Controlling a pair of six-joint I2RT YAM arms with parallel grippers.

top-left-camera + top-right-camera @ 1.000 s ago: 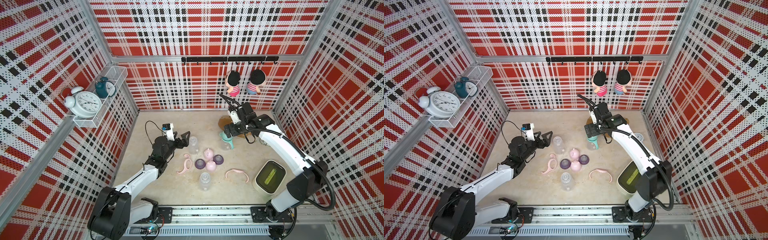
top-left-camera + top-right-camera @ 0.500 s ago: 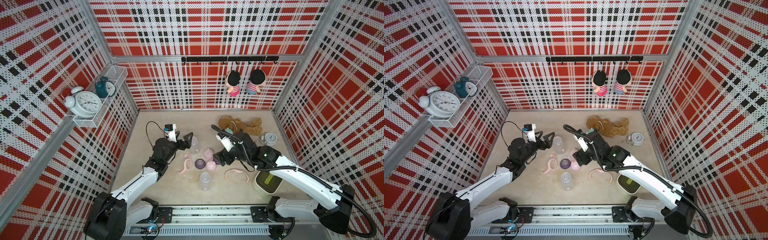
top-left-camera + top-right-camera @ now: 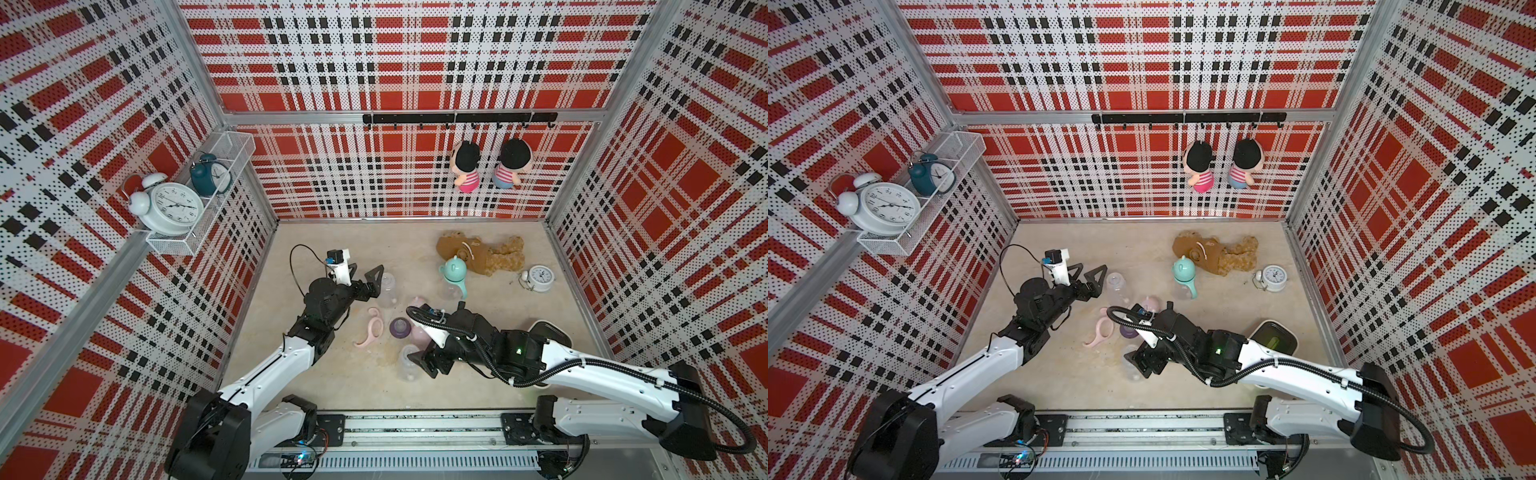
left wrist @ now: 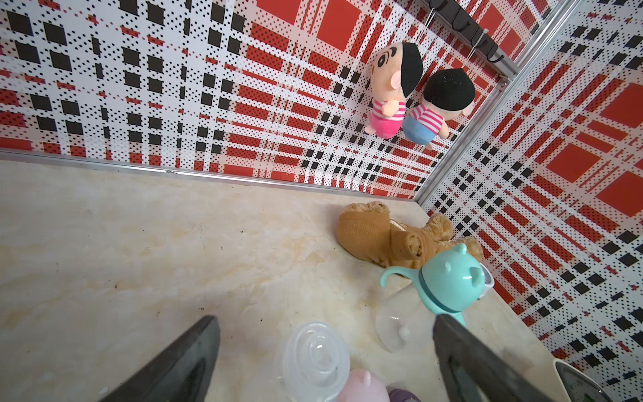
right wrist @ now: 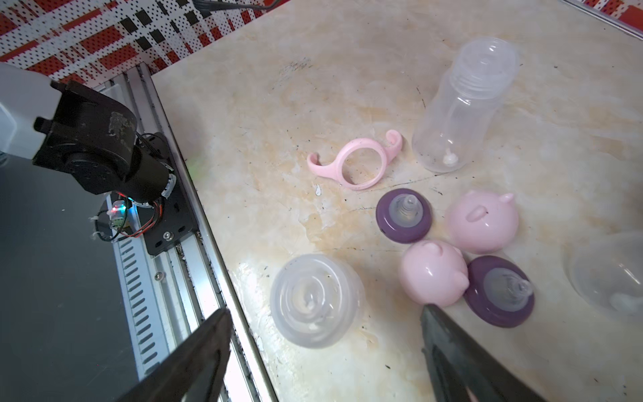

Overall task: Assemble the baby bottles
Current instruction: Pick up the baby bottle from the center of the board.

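One assembled baby bottle (image 3: pixel 453 274) with a mint cap lies near the teddy. A clear bottle (image 4: pixel 315 358) stands just ahead of my open left gripper (image 4: pixel 325 320), untouched; in a top view that gripper (image 3: pixel 365 272) is beside it. My right gripper (image 5: pixel 325 309) is open above another clear bottle (image 5: pixel 315 301) near the front edge, fingers apart from it. Beyond lie a pink handle ring (image 5: pixel 358 162), two purple teat collars (image 5: pixel 403 215) and two pink caps (image 5: pixel 482 221). In a top view the right gripper (image 3: pixel 1136 365) hangs low at centre front.
A brown teddy (image 3: pixel 478 255) and a small white clock (image 3: pixel 540 278) lie at the back right. A dark tray (image 3: pixel 550 332) sits partly under the right arm. The front rail (image 5: pixel 195 264) runs close beside the right gripper's bottle.
The right arm has swung from the back, by the mint-capped bottle, to the front bottle, its jaws narrowing slightly. The left gripper has barely moved.
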